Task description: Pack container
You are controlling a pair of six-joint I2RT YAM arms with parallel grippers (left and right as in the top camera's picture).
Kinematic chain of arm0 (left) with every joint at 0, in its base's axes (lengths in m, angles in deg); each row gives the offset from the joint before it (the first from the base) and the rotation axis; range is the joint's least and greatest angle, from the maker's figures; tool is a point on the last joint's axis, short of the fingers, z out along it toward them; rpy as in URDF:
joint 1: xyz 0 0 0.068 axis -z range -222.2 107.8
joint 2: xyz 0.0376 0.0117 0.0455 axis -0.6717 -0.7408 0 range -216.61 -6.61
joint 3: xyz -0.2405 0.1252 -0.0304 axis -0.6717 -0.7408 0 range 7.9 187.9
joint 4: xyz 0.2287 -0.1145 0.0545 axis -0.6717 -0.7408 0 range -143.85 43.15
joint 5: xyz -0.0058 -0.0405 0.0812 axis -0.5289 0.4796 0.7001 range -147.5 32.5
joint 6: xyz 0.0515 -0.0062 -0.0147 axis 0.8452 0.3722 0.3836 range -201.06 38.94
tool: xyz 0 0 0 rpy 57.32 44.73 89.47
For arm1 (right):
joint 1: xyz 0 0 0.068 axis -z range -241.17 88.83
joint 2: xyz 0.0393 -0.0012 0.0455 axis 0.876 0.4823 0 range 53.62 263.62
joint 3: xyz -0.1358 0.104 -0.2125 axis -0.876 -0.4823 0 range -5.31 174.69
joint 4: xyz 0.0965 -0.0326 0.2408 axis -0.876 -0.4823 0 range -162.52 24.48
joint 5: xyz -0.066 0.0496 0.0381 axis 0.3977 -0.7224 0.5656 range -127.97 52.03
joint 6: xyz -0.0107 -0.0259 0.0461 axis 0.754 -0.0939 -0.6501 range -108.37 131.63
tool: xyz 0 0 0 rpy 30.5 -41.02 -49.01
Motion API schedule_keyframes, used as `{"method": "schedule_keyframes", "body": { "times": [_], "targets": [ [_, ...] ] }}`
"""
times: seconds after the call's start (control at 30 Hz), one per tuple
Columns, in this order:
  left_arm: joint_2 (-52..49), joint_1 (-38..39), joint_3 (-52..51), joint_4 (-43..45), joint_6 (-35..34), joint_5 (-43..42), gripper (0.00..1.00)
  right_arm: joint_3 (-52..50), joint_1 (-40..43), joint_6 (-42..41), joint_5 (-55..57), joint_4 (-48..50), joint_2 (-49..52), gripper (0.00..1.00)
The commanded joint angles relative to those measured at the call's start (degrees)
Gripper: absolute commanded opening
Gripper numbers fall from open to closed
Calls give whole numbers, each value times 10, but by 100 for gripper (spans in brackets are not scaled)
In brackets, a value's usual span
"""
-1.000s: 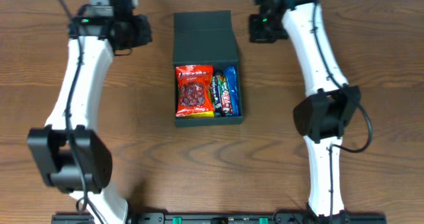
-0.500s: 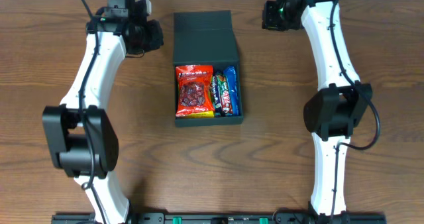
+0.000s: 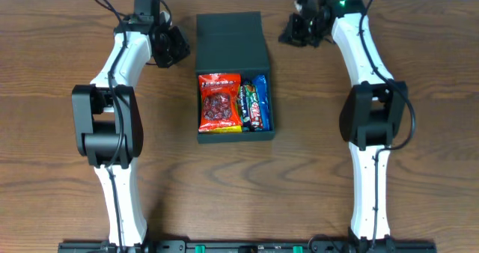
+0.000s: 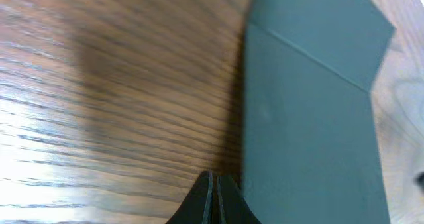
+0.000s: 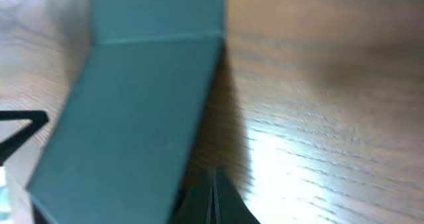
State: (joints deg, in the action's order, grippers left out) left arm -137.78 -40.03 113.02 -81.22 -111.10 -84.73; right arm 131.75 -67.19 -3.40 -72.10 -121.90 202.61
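The container is a dark teal box in the table's middle, its flap lid open toward the far edge. Inside lie a red snack packet, a dark bar and a blue bar. My left gripper is shut and empty, just left of the lid; the lid also fills the right of the left wrist view, where the fingertips are pressed together. My right gripper is shut and empty, just right of the lid, which also shows in the right wrist view beside its fingertips.
The wooden table ends at a pale wall along the far edge. Both arms stretch up the table's sides from their bases at the near edge.
Both arms have swung inward toward the open lid: the left gripper moved right, the right gripper moved left. The box and the snacks have not moved.
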Motion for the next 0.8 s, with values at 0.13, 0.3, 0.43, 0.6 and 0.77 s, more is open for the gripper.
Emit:
{"method": "schedule_keyframes", "body": {
  "times": [0.13, 0.3, 0.43, 0.6, 0.77],
  "targets": [
    [-13, -11, 17, -32, -12, 21, 6, -3, 4, -5, -43, -17, 24, 1],
    [-26, -9, 17, -32, -13, -9, 6, -3, -4, 12, -56, -22, 30, 2],
    [-27, -7, 17, -28, -13, -7, 5, -5, -4, 23, -56, -27, 32, 2],
    [-37, 8, 17, -13, -22, -14, 6, -10, -6, 34, -60, -28, 32, 2],
    [-46, 14, 17, -10, -25, -21, 5, -11, -8, 46, -65, -37, 33, 2]
  ]
}}
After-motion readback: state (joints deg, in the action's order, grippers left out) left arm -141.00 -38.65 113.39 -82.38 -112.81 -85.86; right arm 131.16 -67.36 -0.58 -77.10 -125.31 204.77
